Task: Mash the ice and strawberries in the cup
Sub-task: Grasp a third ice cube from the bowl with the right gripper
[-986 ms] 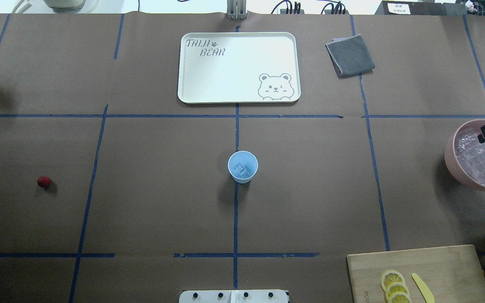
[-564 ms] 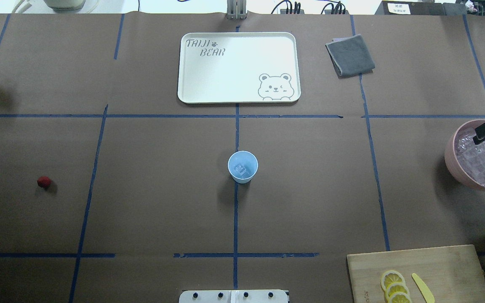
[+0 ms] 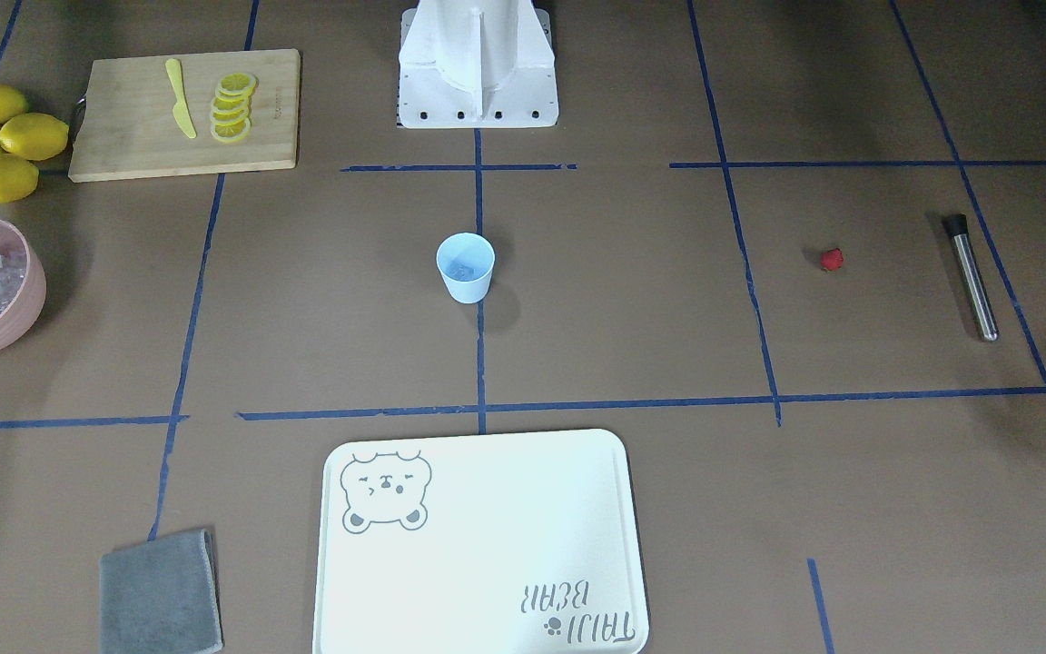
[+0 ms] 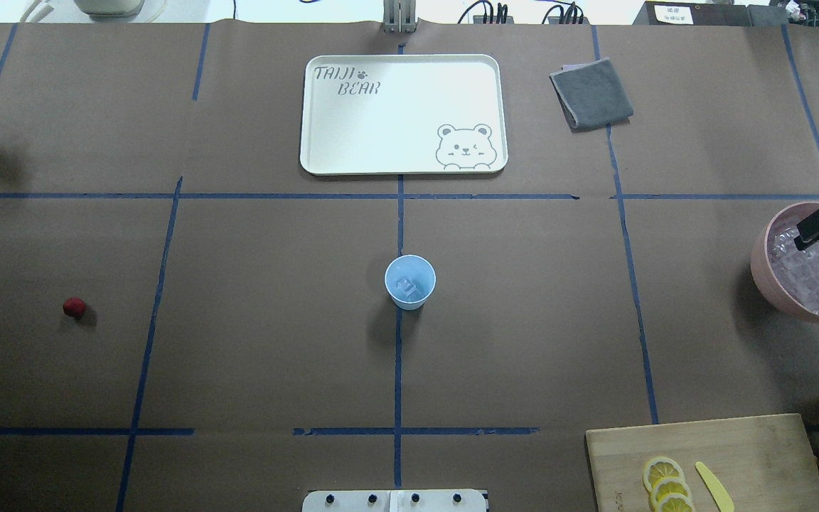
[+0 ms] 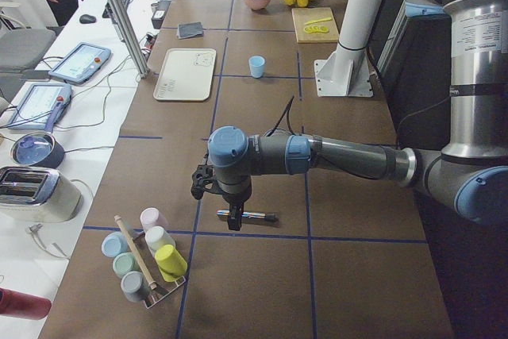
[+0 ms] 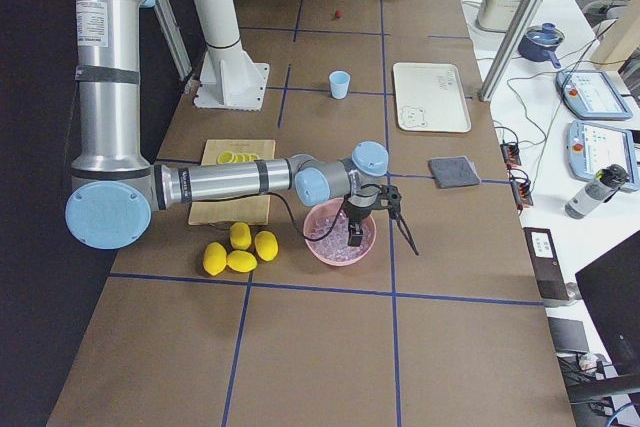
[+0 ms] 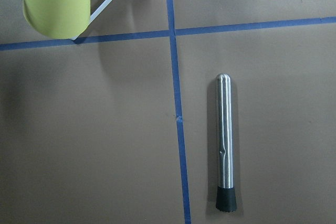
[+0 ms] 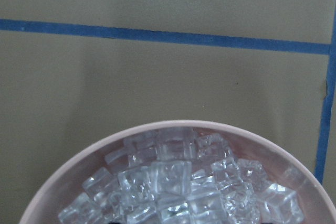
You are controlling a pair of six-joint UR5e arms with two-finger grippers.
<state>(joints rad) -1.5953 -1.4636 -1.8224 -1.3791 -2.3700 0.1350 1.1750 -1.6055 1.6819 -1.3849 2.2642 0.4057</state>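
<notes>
Cup [image 4: 410,281] stands upright with one ice cube [image 4: 407,286] inside; strawberry [image 4: 74,307] lies on the table well off to the cup's left. Right gripper [image 4: 818,226] hangs over the pink bowl [image 4: 761,270] of ice [image 8: 173,182] far to the cup's right. Left gripper [image 5: 232,216] hangs above the metal muddler [image 7: 226,140], further from the cup than the strawberry; the right gripper is open, but can't tell whether the left one is open or closed.

Left arm [image 5: 349,156], right arm [image 6: 220,182]: round silver-grey metal tubes between dark grey joint housings.
Joint caps [image 5: 228,145]: round, light blue.
Label [image 6: 92,17]: white with small dark print, one on the upper tube of each arm.
Cable [image 5: 279,117]: thin, black, looping off the forearm near the wrist.
Left gripper [image 5: 232,218], right gripper [image 6: 355,237]: black.
Pedestal [image 3: 478,54]: white column on a white plate, with four dark bolts [image 3: 461,115] along its edge.
</notes>
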